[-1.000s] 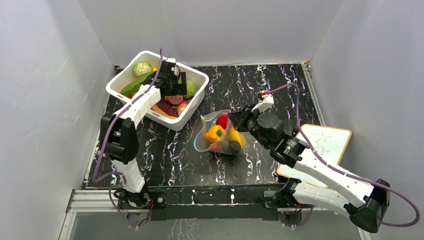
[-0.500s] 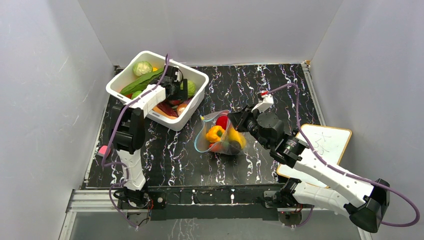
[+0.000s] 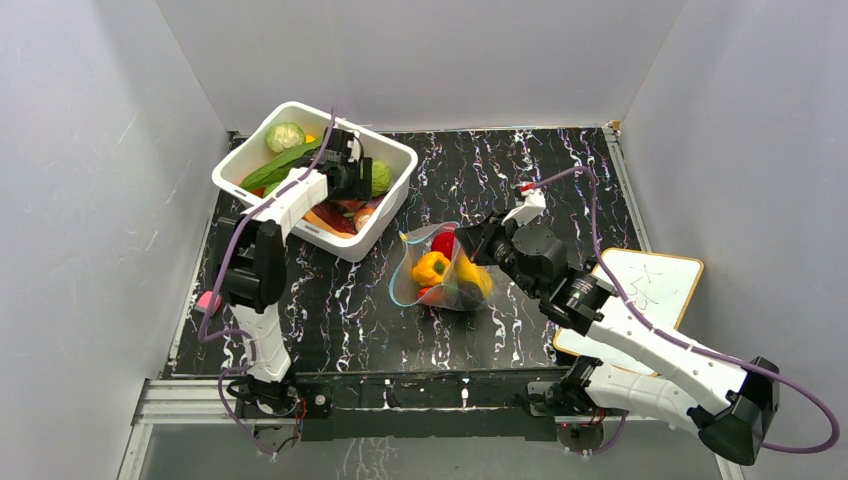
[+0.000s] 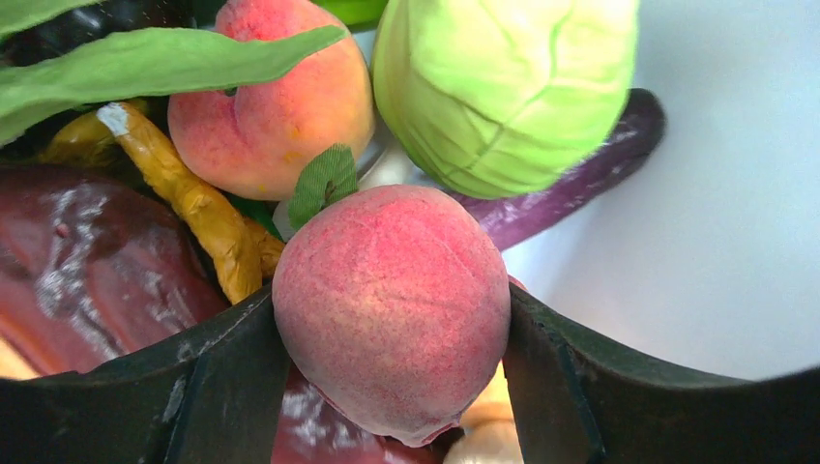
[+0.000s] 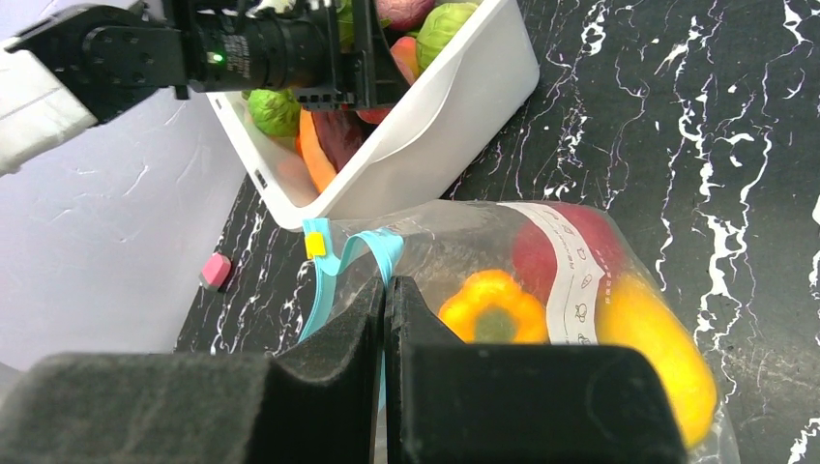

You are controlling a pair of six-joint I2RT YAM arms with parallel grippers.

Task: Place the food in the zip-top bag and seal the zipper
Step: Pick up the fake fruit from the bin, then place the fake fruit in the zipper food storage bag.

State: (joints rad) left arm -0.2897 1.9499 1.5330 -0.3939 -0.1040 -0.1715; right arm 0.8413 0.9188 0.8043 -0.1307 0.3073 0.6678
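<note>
The left fingers [image 4: 227, 382] have sunk deeper into the tub [image 3: 383, 212] and clasp 1 peach [image 4: 392, 309] across its middle: probably light, rigid, fuzzy enough to grip. The right fingers [image 5: 385, 329] pinch the zipper [image 5: 392, 259] edge of the limp, slippery-looking zip-top bag [image 5: 580, 290] on the tabletop [image 3: 560, 170].

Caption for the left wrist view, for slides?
Left tool gripping a fuzzy pink-red toy peach inside the white plastic tub, beside a pale green cabbage.

Black, white-veined table [image 3: 520, 180] bearing: white tub [image 3: 340, 240] beneath left pincer [image 3: 355, 178]; zip-top bag [image 3: 440, 272] at tips of right pincer [image 3: 470, 245]; orange-rimmed white board [image 3: 650, 290] to the right of right pincer; small pink block [image 3: 208, 300] well to the left of left pincer.
</note>
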